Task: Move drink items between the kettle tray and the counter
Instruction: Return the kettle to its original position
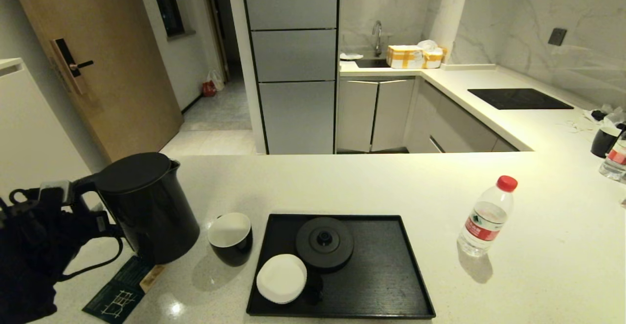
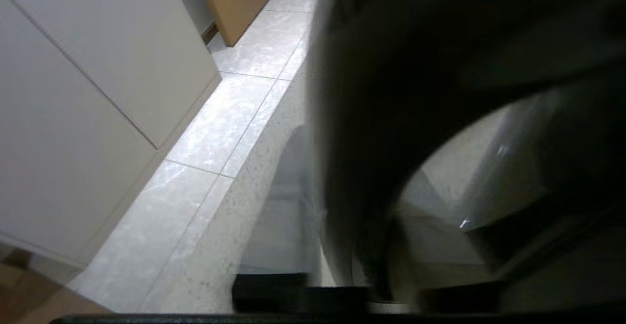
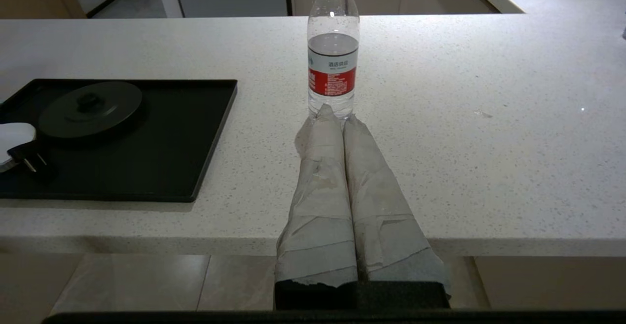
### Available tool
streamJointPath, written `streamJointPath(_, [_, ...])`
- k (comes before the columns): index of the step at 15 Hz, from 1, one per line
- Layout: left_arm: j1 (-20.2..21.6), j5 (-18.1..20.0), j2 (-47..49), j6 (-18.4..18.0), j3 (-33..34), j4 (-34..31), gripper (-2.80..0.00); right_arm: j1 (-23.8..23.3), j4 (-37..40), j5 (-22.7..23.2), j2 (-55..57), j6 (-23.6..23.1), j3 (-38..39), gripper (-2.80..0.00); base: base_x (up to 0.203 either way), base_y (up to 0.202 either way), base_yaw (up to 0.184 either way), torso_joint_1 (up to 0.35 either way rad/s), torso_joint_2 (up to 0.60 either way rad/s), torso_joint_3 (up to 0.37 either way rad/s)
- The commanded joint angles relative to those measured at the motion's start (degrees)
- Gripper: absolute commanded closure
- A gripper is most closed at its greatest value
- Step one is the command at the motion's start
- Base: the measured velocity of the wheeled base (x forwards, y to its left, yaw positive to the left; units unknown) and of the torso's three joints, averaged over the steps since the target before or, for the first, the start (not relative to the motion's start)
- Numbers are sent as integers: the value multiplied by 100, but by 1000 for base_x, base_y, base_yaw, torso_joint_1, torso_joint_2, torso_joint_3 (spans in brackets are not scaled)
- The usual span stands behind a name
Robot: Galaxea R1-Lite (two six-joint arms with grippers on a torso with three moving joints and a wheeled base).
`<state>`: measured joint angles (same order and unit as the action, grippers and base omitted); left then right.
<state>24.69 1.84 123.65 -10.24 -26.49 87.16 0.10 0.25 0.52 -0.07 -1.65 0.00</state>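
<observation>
Kitchen bench [image 1: 371,182], off-white speckled stone, seen from its near edge. Kettle [image 1: 146,206]: tall, glossy black, lid flat, upright on the bench left of the tray, its handle turned toward the left hand [image 1: 80,199]. That hand sits at the handle; whether it has clenched on it cannot be told, as dark shapes fill the left wrist view. Cup [image 1: 231,237]: black outside, white inside, upright on the bench between kettle and tray, just beside the tray's left rim. Bottle [image 1: 485,218]: clear, red cap, red label, upright on the bench well right of the tray. Tray [image 1: 386,285]: flat, black, rectangular, low rim; it carries the round black base disc [image 1: 324,242] near its middle and a white saucer [image 1: 281,278] at its front left, touching or overlapping the disc's edge. A plug [image 3: 27,158] lies on the tray beside the saucer. Right hand [image 3: 335,114]: clenched, empty, its wrapped fingers [image 3: 320,167] pressed together, held low at the bench's near edge and pointing toward the bottle. Dark green card [image 1: 120,290]: flat on the bench in front of the kettle. Cooktop [image 1: 519,98]: black glass, set in the far right worktop. Second cup and bottle stand at the far right edge.
</observation>
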Motion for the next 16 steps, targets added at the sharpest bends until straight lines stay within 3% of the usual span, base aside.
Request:
streamJointPath(1, [-45,0,28,-13,4,50,0,0,1,0,7,-2,0,0,0,0,0,0,0,0])
streamJointPath(7, [-80,62,64,11,-27,50,0,-1,1,0,7,-2,0,0,0,0,0,0,0,0])
streamJointPath(10, [-215,-36,-553,97,-403,-39,0,-1,1,0,7,-2,0,0,0,0,0,0,0,0])
streamJointPath(12, [-316,-239,-874,117,-675,-455,0,-1,1,0,7,-2,0,0,0,0,0,0,0,0])
streamJointPath(16, [-367,-291,-1541,397,-1228,-1778,0,4,1,0,7,-2,0,0,0,0,0,0,0,0])
